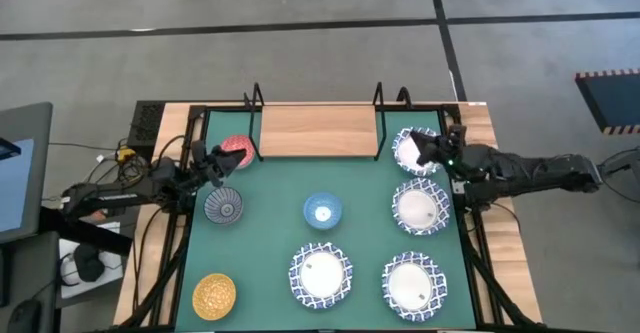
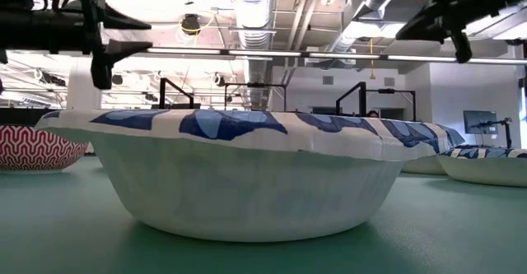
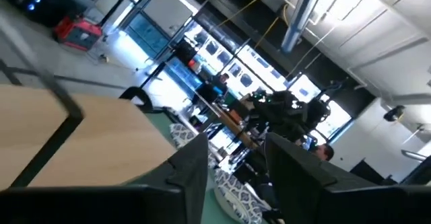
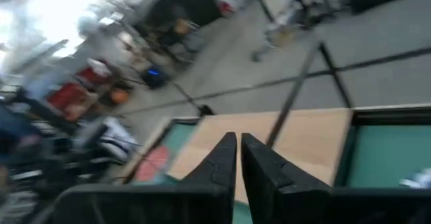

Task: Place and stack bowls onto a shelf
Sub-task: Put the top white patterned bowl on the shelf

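Observation:
The shelf [image 1: 315,131], a light-wood board on a black wire frame, stands at the mat's far edge. Four white bowls with blue lattice rims rest on the mat [image 1: 418,150] [image 1: 420,206] [image 1: 321,274] [image 1: 414,283]. The red bowl [image 1: 238,151], grey-blue patterned bowl [image 1: 224,207], light blue bowl [image 1: 322,211] and golden bowl [image 1: 214,294] also rest there. My left gripper [image 1: 222,160] [image 3: 236,150] hovers open beside the red bowl. My right gripper [image 1: 437,151] [image 4: 239,140] is shut and empty above the far-right white bowl. Both arms hang high in the low view.
All bowls stand on a green mat [image 1: 270,243] inside a black frame. The shelf's upright wire ends [image 1: 257,98] [image 1: 379,98] rise at its two sides. Cables and a monitor lie off the table's left edge. The shelf board is bare.

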Action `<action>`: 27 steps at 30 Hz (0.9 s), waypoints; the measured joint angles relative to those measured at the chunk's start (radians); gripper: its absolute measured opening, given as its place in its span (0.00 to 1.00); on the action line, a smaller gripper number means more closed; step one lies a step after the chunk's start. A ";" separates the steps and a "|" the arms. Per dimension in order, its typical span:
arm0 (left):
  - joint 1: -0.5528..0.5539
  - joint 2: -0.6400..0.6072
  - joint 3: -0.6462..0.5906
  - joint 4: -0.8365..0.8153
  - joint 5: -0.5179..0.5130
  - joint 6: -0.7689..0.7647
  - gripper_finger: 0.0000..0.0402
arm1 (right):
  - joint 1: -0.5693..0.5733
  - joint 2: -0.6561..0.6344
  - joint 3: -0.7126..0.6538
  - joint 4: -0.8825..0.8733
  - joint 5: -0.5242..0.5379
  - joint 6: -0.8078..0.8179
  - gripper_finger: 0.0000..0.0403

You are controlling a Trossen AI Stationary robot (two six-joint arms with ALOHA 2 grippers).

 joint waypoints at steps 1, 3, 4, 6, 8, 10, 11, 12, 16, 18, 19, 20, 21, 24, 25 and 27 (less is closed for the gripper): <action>0.000 0.028 0.015 0.013 0.000 0.005 0.34 | -0.019 0.019 0.029 -0.058 -0.003 0.030 0.15; 0.000 0.085 0.062 0.013 0.001 0.033 0.35 | -0.068 0.055 0.089 -0.178 -0.027 0.088 0.20; 0.000 0.116 0.092 0.011 0.006 0.055 0.35 | -0.097 0.070 0.117 -0.239 -0.044 0.116 0.22; 0.000 0.179 0.154 0.008 0.020 0.114 0.35 | -0.163 0.096 0.167 -0.374 -0.086 0.177 0.27; 0.002 0.241 0.220 -0.003 0.025 0.179 0.35 | -0.241 0.122 0.207 -0.485 -0.135 0.240 0.33; 0.012 0.300 0.289 -0.042 0.023 0.233 0.35 | -0.327 0.147 0.232 -0.576 -0.202 0.287 0.37; 0.020 0.327 0.326 -0.074 0.023 0.252 0.35 | -0.369 0.159 0.238 -0.604 -0.235 0.301 0.39; 0.029 0.352 0.360 -0.115 0.024 0.268 0.35 | -0.419 0.173 0.242 -0.624 -0.265 0.312 0.41; 0.066 0.452 0.483 -0.303 0.029 0.290 0.35 | -0.599 0.253 0.242 -0.705 -0.363 0.340 0.43; 0.080 0.498 0.527 -0.365 0.032 0.291 0.35 | -0.676 0.303 0.242 -0.750 -0.401 0.345 0.42; 0.086 0.518 0.543 -0.381 0.033 0.291 0.35 | -0.710 0.328 0.242 -0.768 -0.414 0.346 0.42; 0.091 0.535 0.557 -0.391 0.034 0.291 0.35 | -0.741 0.356 0.242 -0.786 -0.430 0.350 0.42; 0.095 0.552 0.570 -0.398 0.040 0.292 0.35 | -0.766 0.382 0.242 -0.804 -0.447 0.353 0.41; 0.106 0.598 0.598 -0.398 0.073 0.326 0.35 | -0.831 0.462 0.242 -0.847 -0.489 0.348 0.41; 0.109 0.610 0.606 -0.399 0.087 0.340 0.35 | -0.847 0.490 0.242 -0.858 -0.502 0.338 0.41; 0.111 0.632 0.617 -0.393 0.098 0.357 0.35 | -0.876 0.543 0.242 -0.872 -0.512 0.295 0.41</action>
